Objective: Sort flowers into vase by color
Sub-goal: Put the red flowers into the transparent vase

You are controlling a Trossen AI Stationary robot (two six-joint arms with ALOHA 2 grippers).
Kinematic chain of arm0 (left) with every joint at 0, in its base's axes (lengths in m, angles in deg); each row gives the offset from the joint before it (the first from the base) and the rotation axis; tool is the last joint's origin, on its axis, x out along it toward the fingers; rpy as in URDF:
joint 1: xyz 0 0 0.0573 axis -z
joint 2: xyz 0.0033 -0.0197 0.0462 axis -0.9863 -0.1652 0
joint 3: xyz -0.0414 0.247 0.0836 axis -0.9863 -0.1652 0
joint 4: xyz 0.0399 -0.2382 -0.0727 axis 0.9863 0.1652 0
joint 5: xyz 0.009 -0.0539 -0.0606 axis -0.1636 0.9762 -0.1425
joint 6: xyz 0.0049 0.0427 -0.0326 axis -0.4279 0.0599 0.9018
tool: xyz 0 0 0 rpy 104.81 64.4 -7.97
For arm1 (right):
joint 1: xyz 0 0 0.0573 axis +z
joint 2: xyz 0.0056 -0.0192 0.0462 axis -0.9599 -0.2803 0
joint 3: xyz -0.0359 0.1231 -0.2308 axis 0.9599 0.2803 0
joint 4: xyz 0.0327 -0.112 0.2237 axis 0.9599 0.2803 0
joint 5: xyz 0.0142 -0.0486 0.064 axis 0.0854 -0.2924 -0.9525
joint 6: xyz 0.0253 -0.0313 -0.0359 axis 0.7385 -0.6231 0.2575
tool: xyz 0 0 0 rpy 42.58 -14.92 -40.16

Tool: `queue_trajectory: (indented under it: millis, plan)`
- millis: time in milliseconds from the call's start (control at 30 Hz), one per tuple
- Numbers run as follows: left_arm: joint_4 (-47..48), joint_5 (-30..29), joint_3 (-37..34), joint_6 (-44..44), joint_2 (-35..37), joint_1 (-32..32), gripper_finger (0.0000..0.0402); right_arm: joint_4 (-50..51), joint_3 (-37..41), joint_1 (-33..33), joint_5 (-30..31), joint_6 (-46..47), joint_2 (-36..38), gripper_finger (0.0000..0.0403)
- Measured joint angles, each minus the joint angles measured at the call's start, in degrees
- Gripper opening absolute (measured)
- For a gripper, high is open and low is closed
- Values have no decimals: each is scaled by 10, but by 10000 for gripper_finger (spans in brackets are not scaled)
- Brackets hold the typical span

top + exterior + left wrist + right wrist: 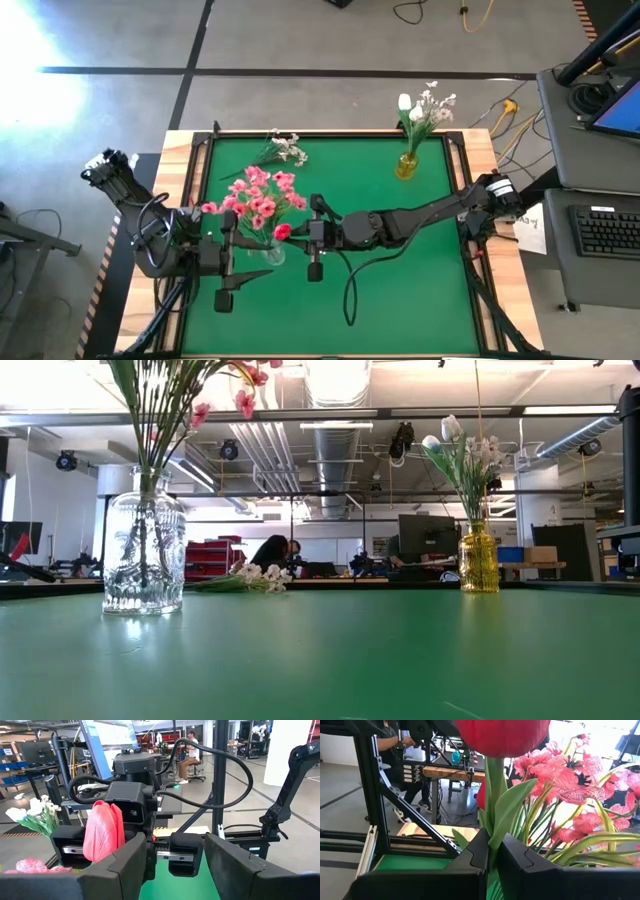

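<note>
Now the right gripper (492, 857) clamps a red tulip (502, 735) by its stem.

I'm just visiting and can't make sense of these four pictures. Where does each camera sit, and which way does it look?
High view: overhead, straight down on the table and both arms.
Low view: at tabletop height, looking level past the clear vase and yellow vase; no arm shows.
Left wrist view: past the left tool at the red tulip.
Right wrist view: the right tool clamps that tulip's stem.
</note>
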Motion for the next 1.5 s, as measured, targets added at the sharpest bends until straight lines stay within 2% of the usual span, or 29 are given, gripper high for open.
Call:
queue_trajectory:
  millis: [267,467,567,700,767,867,967,1133,1233,1333,1433,1500]
  plan:
    - [-1,0,3,0,0,5,185,19,-11,-3,0,0,0,18]
    - [62,0,12,51,-1,60,185,24,-11,-4,0,-1,0,18]
    - [94,3,21,108,-7,101,185,25,-11,-4,0,-1,0,18]
    - [206,106,30,274,-31,168,185,28,-11,-4,0,0,1,18]
    - [241,108,31,358,-54,205,185,28,-11,-4,0,0,1,18]
    - [289,85,26,469,-96,250,185,28,-11,-4,0,0,1,18]
    - [326,37,26,565,-132,276,179,28,-11,-4,0,10,1,18]
    - [397,-41,26,660,-190,292,154,30,-12,-4,0,15,1,18]
    - [445,-139,22,714,-225,286,140,30,-11,-4,0,18,1,18]
    - [488,-216,7,805,-264,266,132,31,-11,-4,0,24,1,18]
    - [507,-273,-26,926,-302,234,131,31,-12,-4,0,24,1,18]
    - [505,-277,-45,982,-331,210,138,32,-12,-4,0,24,1,18]
